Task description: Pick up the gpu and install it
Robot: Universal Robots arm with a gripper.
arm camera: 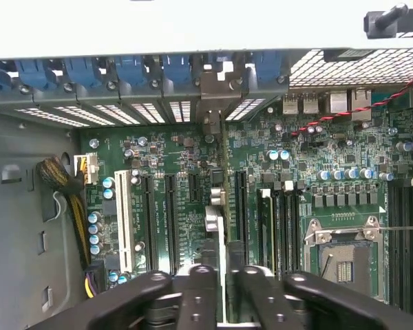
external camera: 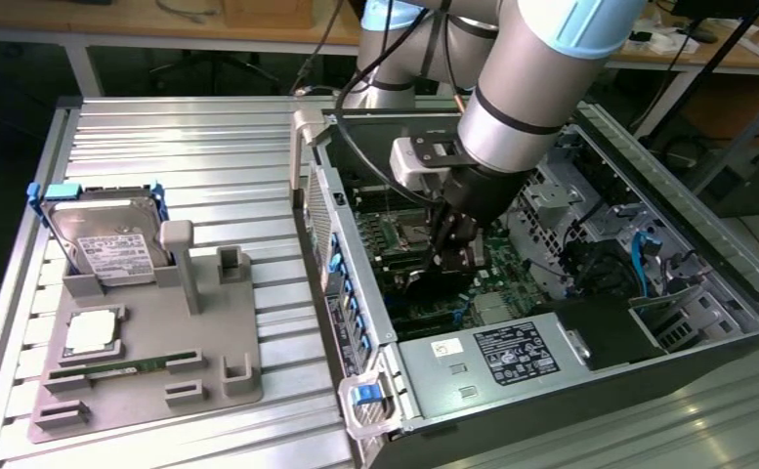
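Fingers (arm camera: 258, 292) are seen closed around the gpu (arm camera: 217, 234), which is held edge-on and upright between them, its thin board running from the pads toward the rear bracket slots (arm camera: 213, 89) of the case; the gripper (external camera: 447, 256) is seen lowered inside the open computer case (external camera: 692, 322), over the motherboard (arm camera: 316, 165). Judged from this, the card is being seated; its lower edge should be kept parallel to the expansion slot (arm camera: 239, 206) and pressed straight down, without tilt; whether the connector is already in the slot cannot be told. Beyond, the hard drive (external camera: 103, 239) is left on its grey stand (external camera: 157, 362).
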